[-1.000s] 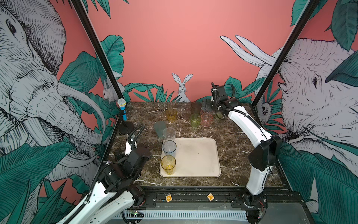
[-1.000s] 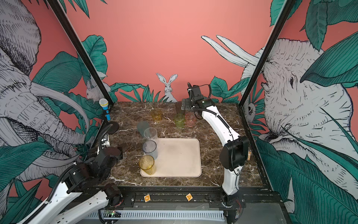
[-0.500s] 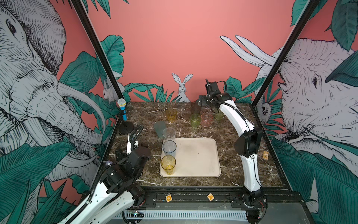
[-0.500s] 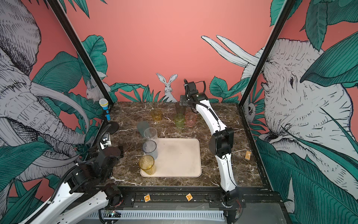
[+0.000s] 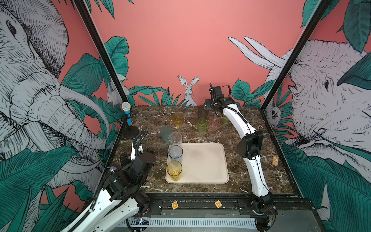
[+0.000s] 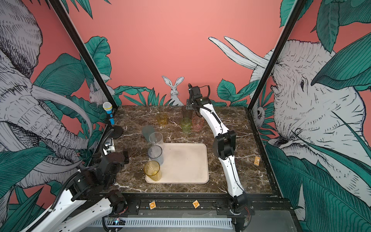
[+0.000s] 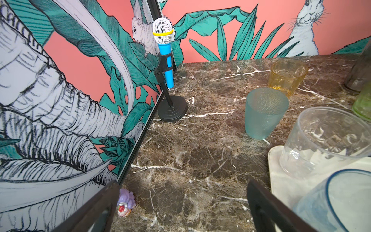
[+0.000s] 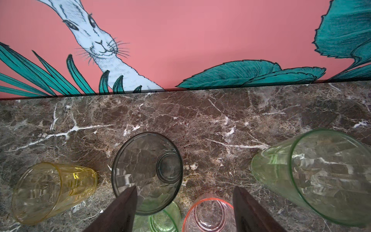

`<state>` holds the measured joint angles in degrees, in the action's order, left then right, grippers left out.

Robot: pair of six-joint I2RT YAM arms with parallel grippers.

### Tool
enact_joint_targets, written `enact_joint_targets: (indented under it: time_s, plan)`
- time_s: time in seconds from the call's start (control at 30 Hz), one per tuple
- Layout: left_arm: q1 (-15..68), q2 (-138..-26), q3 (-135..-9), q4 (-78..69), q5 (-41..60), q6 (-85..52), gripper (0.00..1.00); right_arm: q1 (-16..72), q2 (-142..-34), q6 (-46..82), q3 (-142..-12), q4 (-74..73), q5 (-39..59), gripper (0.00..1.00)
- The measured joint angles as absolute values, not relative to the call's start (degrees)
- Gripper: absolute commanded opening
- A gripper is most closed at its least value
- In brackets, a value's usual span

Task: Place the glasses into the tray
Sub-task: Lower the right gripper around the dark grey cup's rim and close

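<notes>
Worktop (image 5: 269,136) as I see it from the remote console. The tray (image 5: 204,160) lies flat near the front edge, roughly midway between the left and right edges. Three of the glasses stand upright in a row along the tray's left rim: the clear tumbler (image 5: 175,138) at its far left corner, the blue-grey tumbler (image 5: 175,153) in the middle, and the yellow tumbler (image 5: 174,170) at its near left corner. The other six stand on bare marble. The teal tumbler (image 5: 165,133) is just beyond the tray's far left corner. The amber glass (image 5: 177,119), short green glass (image 5: 202,125) and pink glass (image 5: 214,124) are between the tray and the far edge. The smoky grey tumbler (image 5: 203,112) is close to the far edge, and the tall green tumbler (image 8: 313,176) is partly hidden behind the right arm in both top views. The right gripper (image 8: 184,187) hangs over the smoky grey tumbler with jaws spread and nothing clasped; one of its fingers (image 8: 124,211) crosses that tumbler's rim in the right wrist view (I cannot tell whether it touches). The left gripper (image 7: 182,181) sits by the left edge beside the tray, jaws wide apart and empty. A toy microphone (image 5: 126,112) stands at the left edge, and a purple figurine (image 7: 125,202) lies by the left wall.
</notes>
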<state>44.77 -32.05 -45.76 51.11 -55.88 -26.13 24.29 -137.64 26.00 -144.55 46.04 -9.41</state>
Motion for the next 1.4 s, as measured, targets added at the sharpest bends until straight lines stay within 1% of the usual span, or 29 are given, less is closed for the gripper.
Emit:
enact_joint_targets:
  time_s: [0.27, 0.63, 1.03, 1.3, 1.4]
  plan:
    - [44.6, -32.1, -45.8, 51.6, -54.2, -27.6, 0.99, 24.3, -140.7, 27.0, -146.0, 46.1, -9.5, 0.68]
    - [44.6, -32.0, -45.8, 53.5, -54.3, -27.6, 0.99, 24.3, -143.9, 27.2, -146.3, 45.6, -9.4, 0.48]
    - [44.6, -32.0, -45.8, 54.9, -54.5, -27.6, 0.99, 24.3, -144.4, 27.2, -147.0, 45.1, -9.0, 0.3]
    - [44.6, -32.0, -45.8, 55.2, -54.5, -27.6, 0.99, 24.2, -145.0, 27.3, -147.0, 43.5, -8.3, 0.25]
    - [44.6, -32.0, -45.8, 55.5, -54.5, -27.6, 0.99, 24.2, -145.3, 27.3, -147.0, 43.0, -8.3, 0.24]
